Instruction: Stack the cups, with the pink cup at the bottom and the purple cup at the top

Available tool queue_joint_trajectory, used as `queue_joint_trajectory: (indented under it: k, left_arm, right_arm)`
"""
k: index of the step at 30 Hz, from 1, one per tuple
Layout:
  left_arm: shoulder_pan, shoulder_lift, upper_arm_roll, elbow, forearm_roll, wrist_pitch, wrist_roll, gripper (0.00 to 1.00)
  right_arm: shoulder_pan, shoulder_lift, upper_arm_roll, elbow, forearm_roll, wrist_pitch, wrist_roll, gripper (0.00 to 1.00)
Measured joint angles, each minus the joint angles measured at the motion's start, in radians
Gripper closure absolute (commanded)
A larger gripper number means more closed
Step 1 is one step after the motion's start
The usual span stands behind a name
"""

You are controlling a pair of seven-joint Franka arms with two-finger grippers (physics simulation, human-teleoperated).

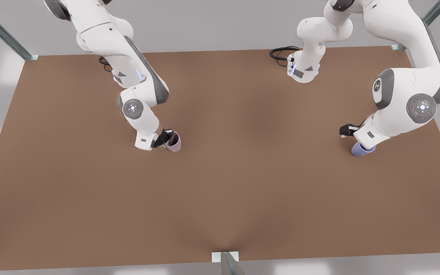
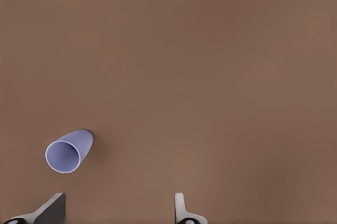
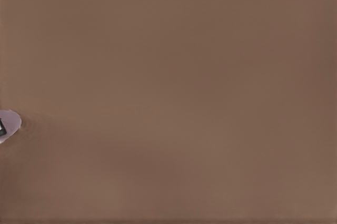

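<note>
The pink cup [image 1: 174,142] hangs tilted just above the table at the front view's left, its dark mouth turned toward my right gripper [image 1: 165,138]. That gripper is shut on the cup's rim, with one dark finger inside. In the right wrist view a sliver of the pink cup [image 3: 10,124] pokes in at the picture's edge. The purple cup [image 1: 361,149] stands on the table at the front view's right, partly hidden under the other arm's hand. My left gripper [image 2: 117,208] hovers over it, open; the purple cup [image 2: 67,152] lies beside one of its fingers [image 2: 52,206], not between them.
The brown table [image 1: 242,183] stretches wide between the two cups and toward the front edge. A black cable [image 1: 281,52] coils by the arm base at the back. Metal frame posts [image 1: 229,263] stand at the table's edges.
</note>
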Motion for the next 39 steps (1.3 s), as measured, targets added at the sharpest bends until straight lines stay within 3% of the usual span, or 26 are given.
queue_joint_trajectory:
  k: [5, 9, 12, 18, 27, 29, 30, 39]
  left_arm:
    - [-0.007, 0.011, 0.028, -0.01, 0.0, 0.037, -0.004, 0.0]
    - [0.002, -0.003, 0.123, -0.181, 0.0, 0.147, -0.002, 0.0]
    - [0.004, -0.008, 0.164, -0.298, -0.004, 0.247, 0.002, 0.0]
    - [0.001, 0.001, 0.214, -0.495, -0.01, 0.497, 0.016, 0.0]
    - [0.0, 0.031, 0.286, -0.582, -0.011, 0.712, 0.078, 0.0]
    - [0.0, 0.04, 0.298, -0.587, -0.011, 0.736, 0.09, 0.0]
    - [0.001, 0.044, 0.3, -0.59, -0.011, 0.746, 0.096, 0.0]
    - [0.0, 0.074, 0.31, -0.64, -0.012, 0.786, 0.134, 0.0]
  right_arm:
    - [0.259, 0.395, -0.016, 0.587, 0.036, -0.073, 0.166, 0.79]
    - [0.39, 0.648, -0.081, 0.969, 0.035, -0.154, 0.323, 0.79]
    - [0.441, 0.799, -0.116, 1.145, 0.01, -0.197, 0.443, 0.79]
    - [0.46, 0.834, -0.126, 1.18, -0.031, -0.246, 0.647, 0.79]
    - [0.468, 0.866, -0.127, 1.191, -0.04, -0.259, 0.85, 0.79]
    - [0.468, 0.866, -0.127, 1.194, -0.039, -0.261, 0.884, 0.41]
    - [0.468, 0.866, -0.127, 1.195, -0.038, -0.262, 0.9, 0.3]
    - [0.465, 0.834, -0.134, 1.184, -0.034, -0.281, 1.004, 0.24]
